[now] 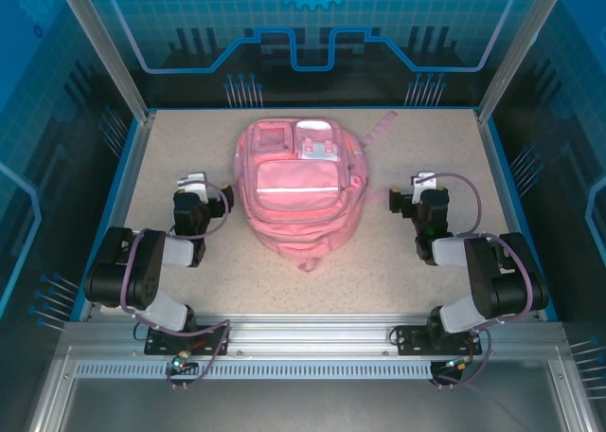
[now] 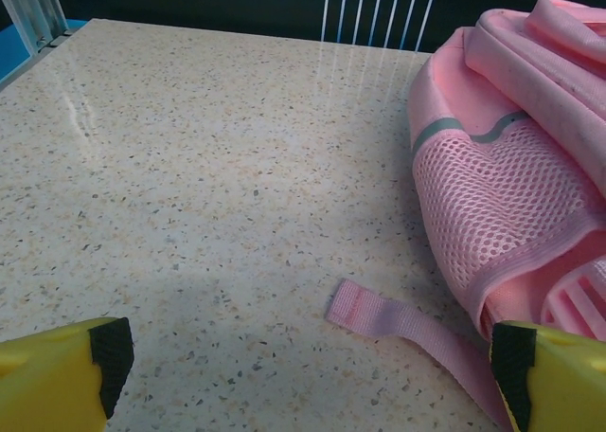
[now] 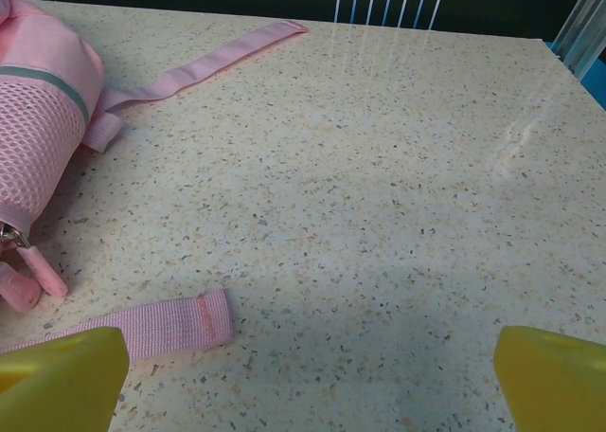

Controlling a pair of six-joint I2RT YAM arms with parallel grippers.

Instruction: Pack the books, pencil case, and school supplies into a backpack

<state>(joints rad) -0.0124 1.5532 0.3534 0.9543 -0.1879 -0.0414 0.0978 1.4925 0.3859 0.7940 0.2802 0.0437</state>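
Backpack (image 1: 294, 190) first: the big pink one lies flat on its back in the middle of the desk (image 1: 170, 148), front pockets and white stripe facing up, a small loop at its near end. It sits squarely between the two arms, which I'd guess is deliberate, so that either one can reach a side of it

The left gripper (image 1: 196, 180) hovers above the desk, just off the bag's left flank, with its yellow fingers (image 2: 66, 370) spread wide and nothing between them. From its wrist camera I see the mesh side pocket (image 2: 483, 224) bulging close on the right and a loose strap end (image 2: 398, 318) trailing across the speckled top towards the right-hand finger, though I cannot tell whether the two touch

The right gripper (image 1: 423, 179) mirrors it on the other side, jaws equally wide apart and empty. Near its left finger lies another short strap end (image 3: 161, 326), and a longer strap (image 3: 204, 64) runs away from the bag's corner across bare desk

Both arms look parked more than working: folded back, pointing away from me, neither reaching for the bag. The bag looks plump and its flaps lie shut, so I'd judge it is either already filled or not yet opened; from where I stand I cannot say which. Those stray straps are what I'd watch, since a finger sliding in low could snag one and drag the whole bag
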